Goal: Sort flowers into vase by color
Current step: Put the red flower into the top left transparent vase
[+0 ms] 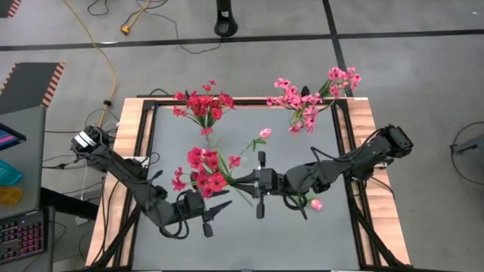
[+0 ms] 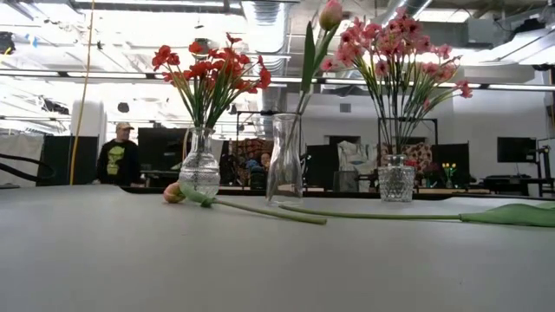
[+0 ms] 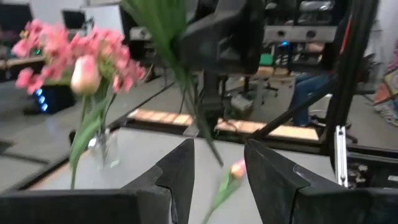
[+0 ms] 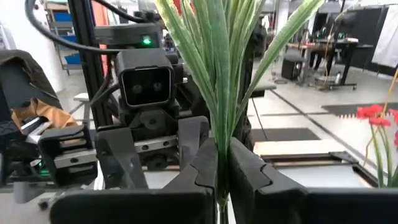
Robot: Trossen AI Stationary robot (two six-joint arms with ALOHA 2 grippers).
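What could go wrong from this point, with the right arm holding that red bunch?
The right pincer pinches the red bunch only by its thin stems, so it might slip or twist. The open left pincer sits very near, so the arms could bump. A loose pale bud lies beside the right arm and could be swept aside. The red vase, already full, might tip when more stems go in.

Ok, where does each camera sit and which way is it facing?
High: overhead, straight down on the table; both arms show.
Low: table height, level across to three vases; no arm shows.
Left wrist: past its open jaws toward the pink spray.
Right wrist: past jaws shut on held stems, facing the left arm.
High, low and left wrist share the pink spray.
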